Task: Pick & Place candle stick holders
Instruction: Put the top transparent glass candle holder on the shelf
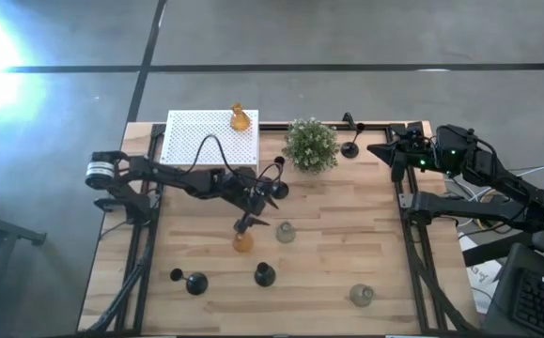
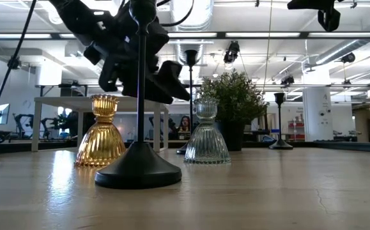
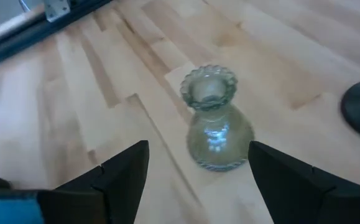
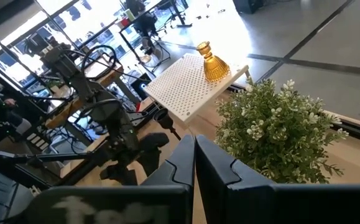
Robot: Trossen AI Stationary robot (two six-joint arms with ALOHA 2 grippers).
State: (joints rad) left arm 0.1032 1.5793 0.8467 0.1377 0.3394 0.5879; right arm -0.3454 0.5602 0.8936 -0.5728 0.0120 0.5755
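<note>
The wooden table (image 1: pixel 347 235) carries everything, and the white perforated box (image 1: pixel 196 141) at its far side serves as my marker. On the box's far right corner stands one amber holder (image 1: pixel 240 118). Just right of the box sits the bushy potted plant (image 1: pixel 310 145), and beyond the plant one black holder stands by the far edge. The left arm reaches out from beside the box, and its left gripper (image 1: pixel 250 222) hangs with jaws spread wide and released, nothing between them, facing a clear glass holder in front of the box. A second amber holder stands just beside that one. Well away from the box, off past the plant, the right gripper (image 4: pixel 194 163) waits with jaws clenched together, empty.
</note>
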